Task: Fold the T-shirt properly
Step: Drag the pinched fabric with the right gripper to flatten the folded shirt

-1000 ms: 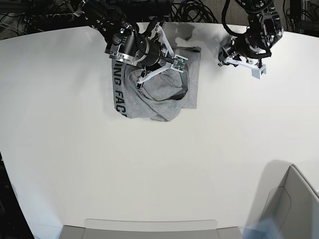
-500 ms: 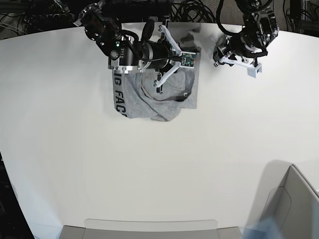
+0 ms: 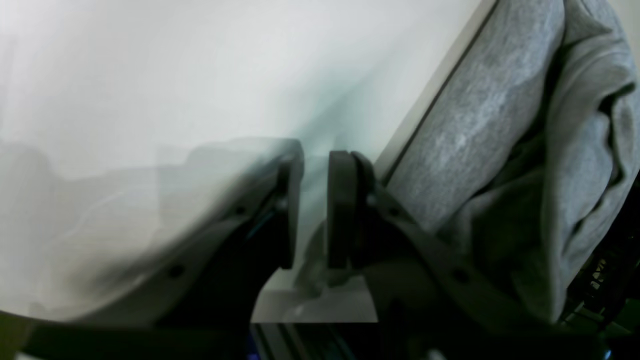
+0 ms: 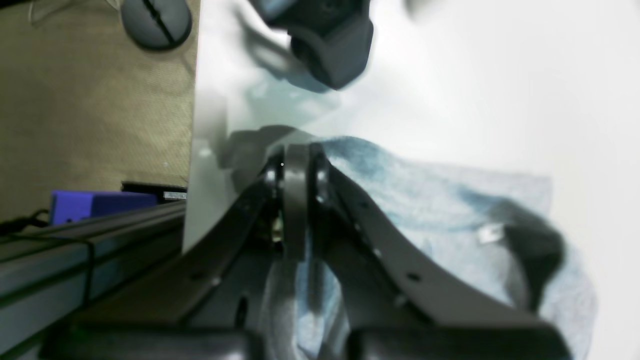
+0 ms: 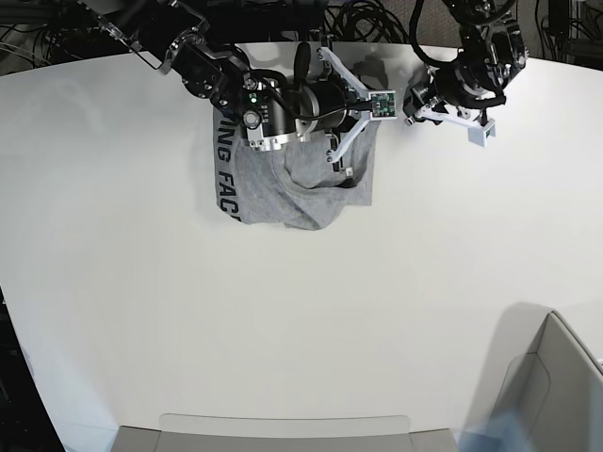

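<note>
The heather-grey T-shirt [image 5: 273, 188] lies bunched at the far middle of the white table, with black lettering [image 5: 222, 174] down its left edge. My right gripper [image 5: 358, 104] is over the shirt's far right corner, near the table's far edge. In the right wrist view it [image 4: 297, 200] is shut, with grey cloth [image 4: 450, 200] hanging under the fingers. My left gripper [image 5: 413, 105] hovers just right of the shirt. In the left wrist view it [image 3: 310, 200] shows a narrow empty gap, with the shirt [image 3: 480, 125] beside it.
A grey bin [image 5: 556, 386] stands at the near right corner. A grey tray edge [image 5: 283, 428] runs along the near side. Cables lie behind the table's far edge. A blue box [image 4: 95, 202] sits off the table on the floor side.
My right gripper has moved to the right across the shirt to its far right corner, drawing fabric with it. My left gripper has shifted slightly toward the shirt.
</note>
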Controlling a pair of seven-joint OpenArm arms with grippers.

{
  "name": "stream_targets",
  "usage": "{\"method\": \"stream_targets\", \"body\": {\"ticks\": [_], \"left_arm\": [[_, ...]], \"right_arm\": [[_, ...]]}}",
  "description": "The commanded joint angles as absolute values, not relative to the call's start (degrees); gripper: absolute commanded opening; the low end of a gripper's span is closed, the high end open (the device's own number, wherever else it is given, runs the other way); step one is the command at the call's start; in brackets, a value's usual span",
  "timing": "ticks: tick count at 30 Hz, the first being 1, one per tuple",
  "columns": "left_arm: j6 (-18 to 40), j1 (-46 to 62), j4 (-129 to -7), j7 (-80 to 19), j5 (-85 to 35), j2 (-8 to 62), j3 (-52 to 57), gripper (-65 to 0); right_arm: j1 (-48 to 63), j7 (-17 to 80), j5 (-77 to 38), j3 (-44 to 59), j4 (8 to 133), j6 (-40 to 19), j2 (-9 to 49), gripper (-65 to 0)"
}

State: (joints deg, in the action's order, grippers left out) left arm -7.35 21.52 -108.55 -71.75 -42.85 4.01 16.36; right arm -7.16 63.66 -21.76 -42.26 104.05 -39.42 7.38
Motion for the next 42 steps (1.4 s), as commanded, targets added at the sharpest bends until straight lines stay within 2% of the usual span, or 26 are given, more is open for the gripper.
{"method": "stream_targets", "body": {"ticks": [1, 8, 13, 17, 21, 28, 33, 38, 42], "left_arm": [[-7.52, 21.49, -109.49, -71.6, -43.3, 3.56, 16.66, -55.0], [-7.52, 21.67, -109.49, -71.6, -43.3, 3.47, 16.84, -55.0], [-7.52, 21.67, -109.49, -71.6, -43.3, 3.47, 17.01, -55.0], [-7.52, 21.67, -109.49, -71.6, -43.3, 3.56, 17.1, -55.0], [-7.52, 21.49, -109.49, -71.6, -43.3, 3.56, 17.1, -55.0], [-7.52, 21.32, -109.49, -71.6, -43.3, 3.74, 17.01, -55.0], [-7.52, 21.23, -109.49, -71.6, -43.3, 3.74, 17.01, -55.0], [-7.52, 21.23, -109.49, -71.96, -43.3, 3.91, 17.01, -55.0], [-7.52, 21.23, -109.49, -71.96, -43.3, 3.91, 17.01, -55.0]], "right_arm": [[-8.4, 62.64, -22.29, -42.07, 103.34, -40.0, 6.11, -65.0], [-9.89, 62.64, -22.2, -43.03, 99.12, -40.0, 4.44, -64.6], [-10.15, 62.64, -22.29, -40.75, 102.9, -40.0, 5.67, -48.1], [-10.59, 62.64, -22.29, -36.53, 108.44, -40.0, 5.49, -41.3], [-12.79, 62.64, -22.29, -30.55, 110.37, -40.0, 4.88, -41.3], [-12.62, 62.99, -21.76, -15.25, 104.48, -40.0, 6.29, -41.3], [-12.62, 62.99, -21.85, -17.89, 98.95, -40.0, 9.27, -41.3], [-13.05, 62.81, -21.76, -21.49, 93.23, -40.0, 8.57, -41.3], [-15.43, 62.55, -19.47, -22.11, 85.76, -40.0, 5.67, -41.3]]}}
